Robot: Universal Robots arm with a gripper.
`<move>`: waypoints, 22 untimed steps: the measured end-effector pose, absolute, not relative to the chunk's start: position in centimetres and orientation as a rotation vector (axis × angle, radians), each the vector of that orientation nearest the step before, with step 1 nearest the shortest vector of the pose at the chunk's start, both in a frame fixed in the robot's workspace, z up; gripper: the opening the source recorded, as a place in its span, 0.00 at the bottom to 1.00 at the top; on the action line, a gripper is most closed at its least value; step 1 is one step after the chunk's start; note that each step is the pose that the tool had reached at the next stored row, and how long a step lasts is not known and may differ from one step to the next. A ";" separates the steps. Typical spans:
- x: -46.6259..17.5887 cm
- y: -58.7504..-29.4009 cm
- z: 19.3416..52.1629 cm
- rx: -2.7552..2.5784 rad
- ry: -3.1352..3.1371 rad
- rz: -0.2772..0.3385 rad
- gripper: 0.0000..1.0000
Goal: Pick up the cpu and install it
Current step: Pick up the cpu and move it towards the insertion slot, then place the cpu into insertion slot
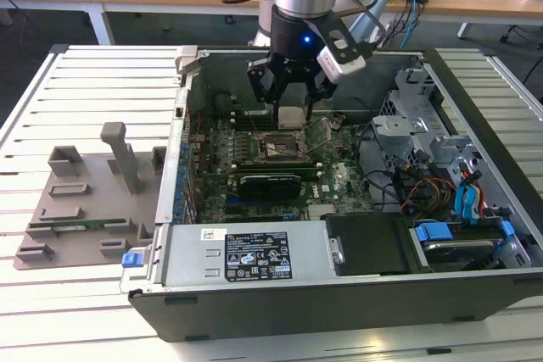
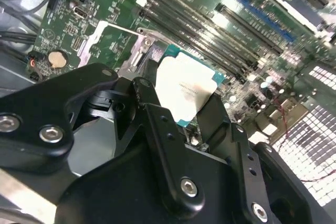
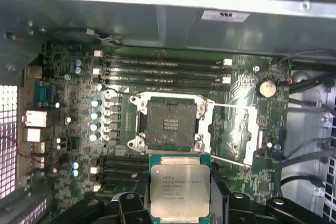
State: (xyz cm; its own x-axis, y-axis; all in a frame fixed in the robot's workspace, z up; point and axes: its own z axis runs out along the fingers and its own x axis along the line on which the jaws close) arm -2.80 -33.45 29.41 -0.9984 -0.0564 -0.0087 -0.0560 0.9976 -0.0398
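Observation:
The cpu (image 1: 292, 118) is a small square chip with a pale silver top, and my gripper (image 1: 291, 110) is shut on it by two opposite edges. It hangs a short way above the motherboard inside the open computer case. The black fingers (image 3: 128, 203) flank the cpu (image 3: 179, 187) in both wrist views. The black square socket (image 3: 169, 124) lies bare just beyond the chip, with its hinged metal frame (image 3: 239, 129) swung open to one side. In the second wrist view the cpu (image 2: 185, 88) sits tilted between the fingers (image 2: 152, 98), above the green board.
Memory slots (image 3: 163, 72) run along the far side of the socket (image 1: 280, 148). A labelled power supply (image 1: 254, 256) fills the case's near side. The drive cage (image 1: 424, 137) and cables stand on the exterior view's right. A grey tray (image 1: 85, 201) lies outside on the exterior view's left.

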 end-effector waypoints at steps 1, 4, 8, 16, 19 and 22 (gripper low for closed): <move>-2.8 -33.4 29.4 -0.088 3.130 -0.062 0.55; -2.8 -33.4 29.4 -0.088 3.130 -0.062 0.55; -2.8 -33.4 29.4 -0.088 3.130 -0.062 0.55; -2.8 -33.4 29.4 0.031 3.133 -0.063 0.55; -2.8 -33.4 29.4 0.139 3.131 -0.063 0.55; -2.8 -33.4 29.4 0.267 3.124 -0.064 0.55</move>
